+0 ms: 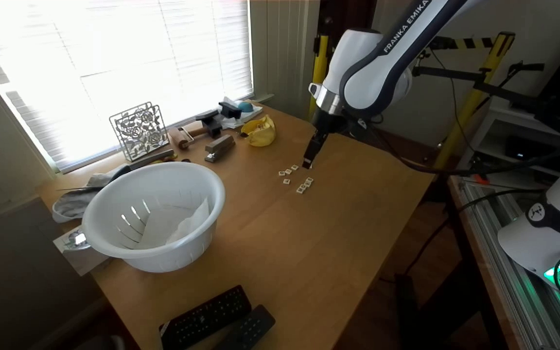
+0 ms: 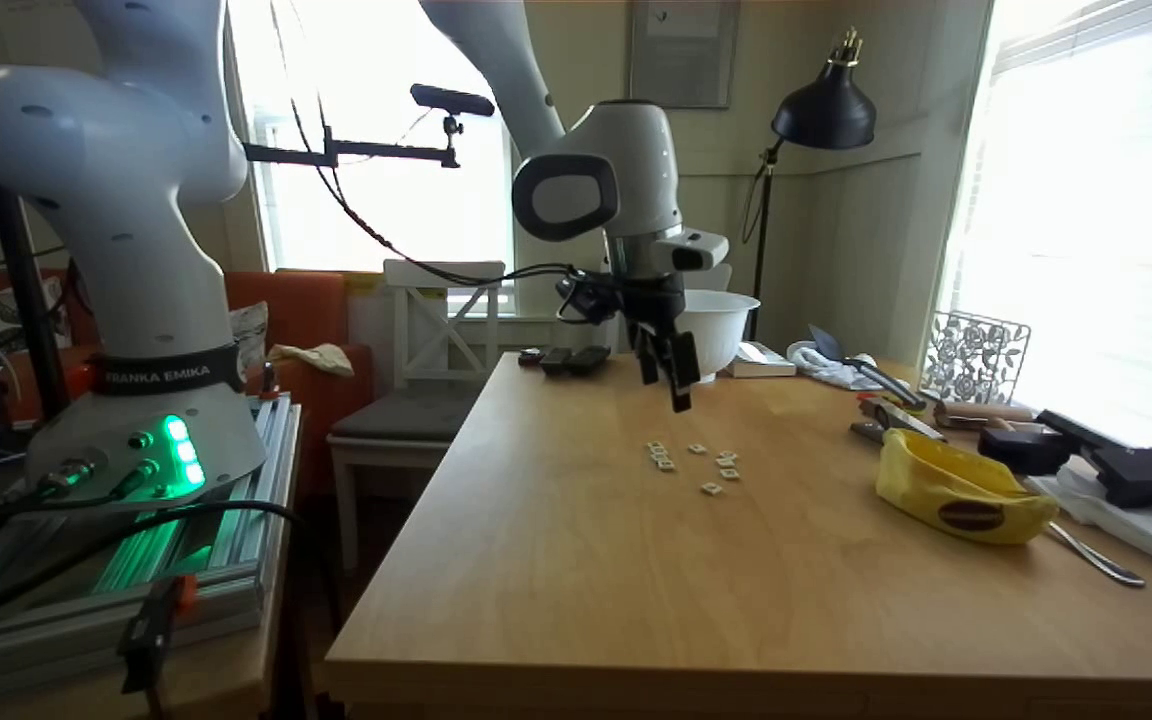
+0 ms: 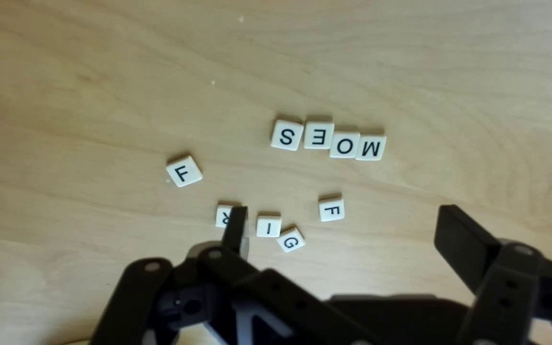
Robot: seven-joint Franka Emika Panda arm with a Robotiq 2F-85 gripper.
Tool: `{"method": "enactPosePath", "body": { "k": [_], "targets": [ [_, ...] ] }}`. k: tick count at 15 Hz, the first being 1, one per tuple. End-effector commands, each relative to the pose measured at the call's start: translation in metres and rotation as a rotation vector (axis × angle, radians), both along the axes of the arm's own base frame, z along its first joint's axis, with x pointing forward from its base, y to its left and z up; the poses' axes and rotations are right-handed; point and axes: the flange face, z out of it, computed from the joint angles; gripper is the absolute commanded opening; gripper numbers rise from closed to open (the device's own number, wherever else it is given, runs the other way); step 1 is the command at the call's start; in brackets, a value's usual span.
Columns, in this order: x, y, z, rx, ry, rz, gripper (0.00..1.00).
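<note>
Clearly, small square white tiles (image 3: pixel 269 226), black-lettered, lie face up below the wide-spread end effector (image 3: pixel 343 215).

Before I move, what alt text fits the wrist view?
Open, empty gripper above a wooden tabletop with nine white letter tiles. Four form a close row; the other five lie looser, lower in the picture, and the finger at picture left partly hides the R tile.

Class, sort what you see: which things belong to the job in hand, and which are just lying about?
Likely the job in hand:
letter tiles
open end effector

Likely lying about:
white colander
black remotes
stapler
rose-patterned napkin holder
</note>
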Motion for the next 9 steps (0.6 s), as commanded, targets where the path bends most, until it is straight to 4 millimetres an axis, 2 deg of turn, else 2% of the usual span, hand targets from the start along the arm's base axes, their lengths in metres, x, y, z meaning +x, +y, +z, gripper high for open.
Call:
{"method": "enactPosePath", "body": {
  "k": [1,9],
  "targets": [
    [-0.006,0.002,0.017,0.009,0.025,-0.034,1.00],
    [-0.005,0.009,0.027,0.023,0.040,-0.078,1.00]
  ]
}}
